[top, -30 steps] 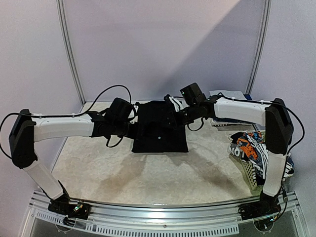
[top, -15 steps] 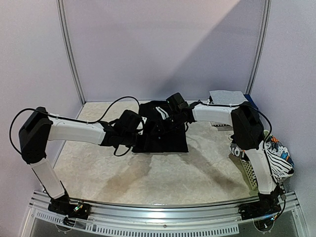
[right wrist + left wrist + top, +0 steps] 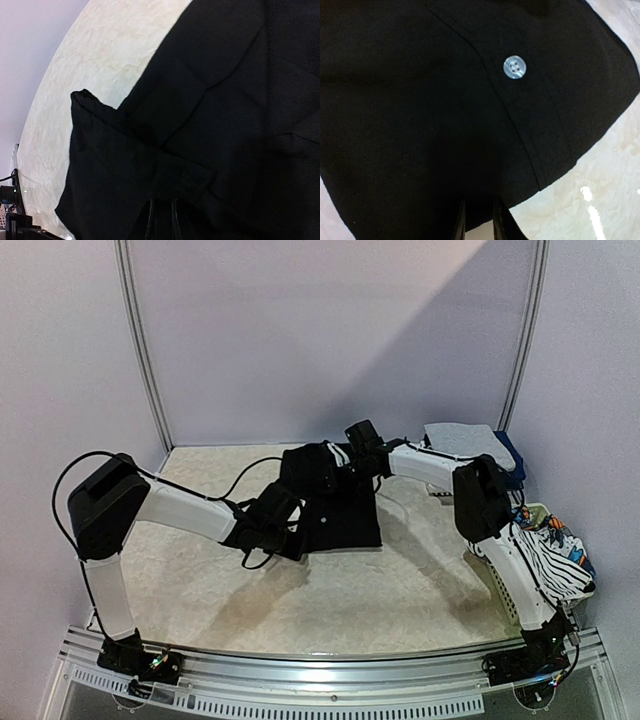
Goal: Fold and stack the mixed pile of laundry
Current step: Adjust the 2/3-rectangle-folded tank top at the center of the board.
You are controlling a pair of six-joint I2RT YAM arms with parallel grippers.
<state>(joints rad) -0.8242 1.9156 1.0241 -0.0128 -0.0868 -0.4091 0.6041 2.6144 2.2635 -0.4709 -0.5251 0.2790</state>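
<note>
Our left gripper (image 3: 479,222) pinches the near-left hem of the black top (image 3: 345,515), which lies mid-way across the table (image 3: 400,580). Our right gripper (image 3: 162,220) nips its bunched far edge. We should lift both evenly, hold the cloth taut, and lay edge on edge.

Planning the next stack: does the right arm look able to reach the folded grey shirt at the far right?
Probably yes: the grey shirt lies uncovered beside its forearm, though the right pincer grips the black garment and must release first.
</note>
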